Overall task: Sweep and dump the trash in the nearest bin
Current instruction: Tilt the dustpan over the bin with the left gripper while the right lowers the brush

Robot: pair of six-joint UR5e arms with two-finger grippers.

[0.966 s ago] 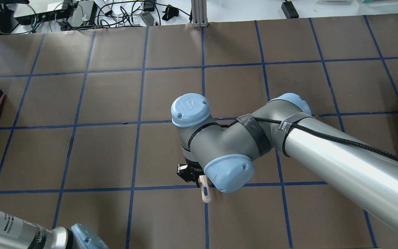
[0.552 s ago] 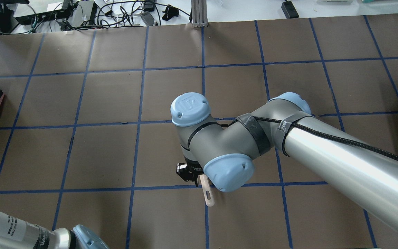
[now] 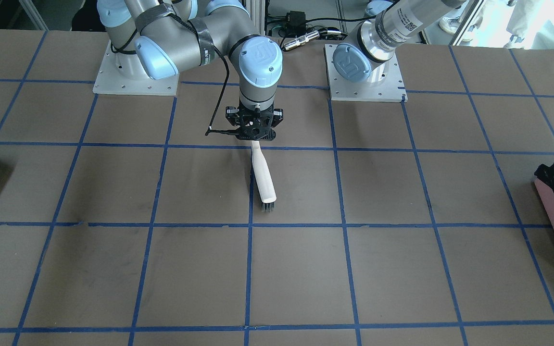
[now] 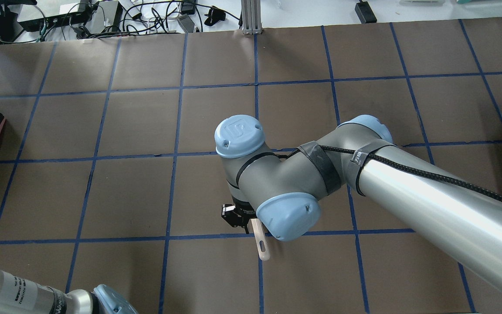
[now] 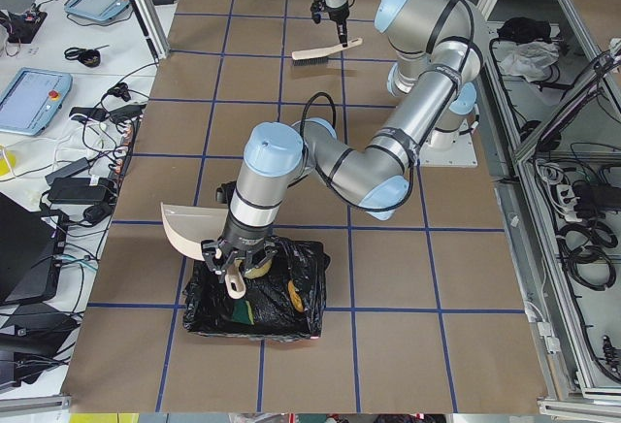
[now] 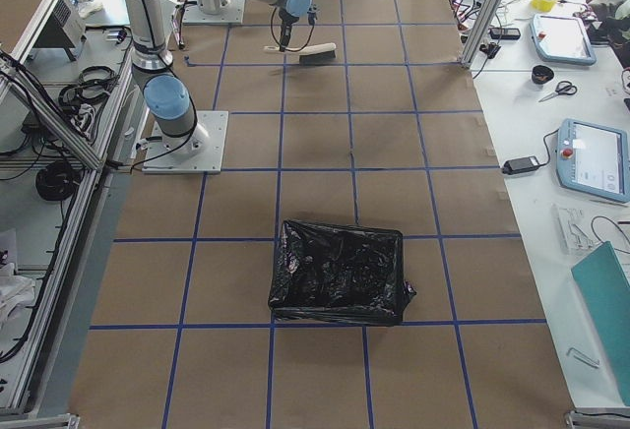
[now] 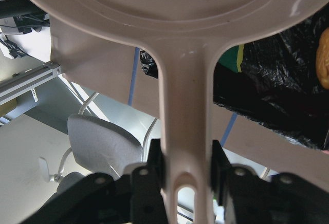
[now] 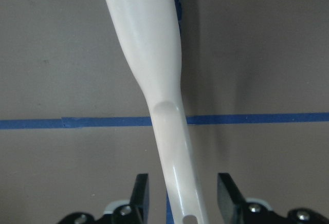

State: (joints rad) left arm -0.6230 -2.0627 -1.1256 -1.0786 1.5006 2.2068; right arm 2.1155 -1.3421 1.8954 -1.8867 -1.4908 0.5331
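Observation:
My left gripper (image 7: 185, 168) is shut on the handle of the white dustpan (image 7: 169, 8), which it holds tilted over the black-lined pink bin (image 5: 309, 260) at the table's left end. Trash lies inside the bag: a golden-brown lump (image 7: 323, 62) and a yellow sponge wedge with a green side (image 7: 237, 59). Near the table's middle, my right gripper (image 8: 182, 193) stands open around the end of the white brush (image 8: 149, 54), with a gap on each side of the handle. The brush (image 3: 263, 175) lies flat on the table, bristles pointing down.
A second bin lined with a black bag (image 6: 340, 272) sits at the table's right end. The brown tabletop (image 3: 113, 269) carries a blue tape grid. Cables and boxes (image 4: 81, 17) lie beyond the far edge.
The brush handle tip slid a little toward the near edge and settled. The right wrist shifted slightly. The left arm shifted a little at the lower left.

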